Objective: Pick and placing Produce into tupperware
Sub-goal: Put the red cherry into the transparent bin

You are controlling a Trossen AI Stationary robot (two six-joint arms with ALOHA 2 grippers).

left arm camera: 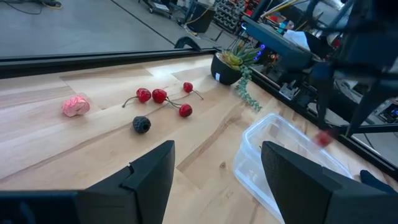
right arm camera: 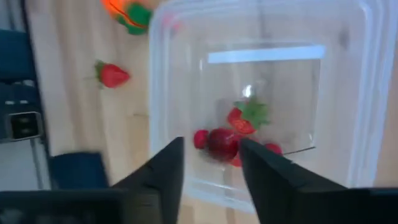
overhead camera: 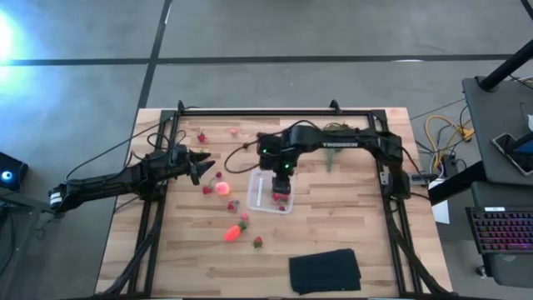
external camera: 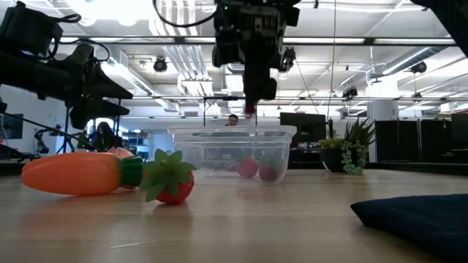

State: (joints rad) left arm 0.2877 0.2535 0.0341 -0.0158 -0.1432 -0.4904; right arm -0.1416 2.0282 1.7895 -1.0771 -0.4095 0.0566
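Right end effector [overhead camera: 282, 185] hangs over the tub [overhead camera: 271, 191], fingers parted, a berry [right arm camera: 222, 142] between them, not visibly gripped. Risk: it bounces out or strikes the rim. Left end effector [overhead camera: 200, 162], fingers apart, waits at 9 o'clock; carrot [overhead camera: 234, 229] at 7.

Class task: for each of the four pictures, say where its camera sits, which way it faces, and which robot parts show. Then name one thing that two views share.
High: overhead, facing down; both arms, container.
Low: table height, facing level; carrot, container, right tool above it.
Left wrist: facing cherries; left tool, open.
Right wrist: facing down into container; right tool, open.
Shared: container shows in all four.
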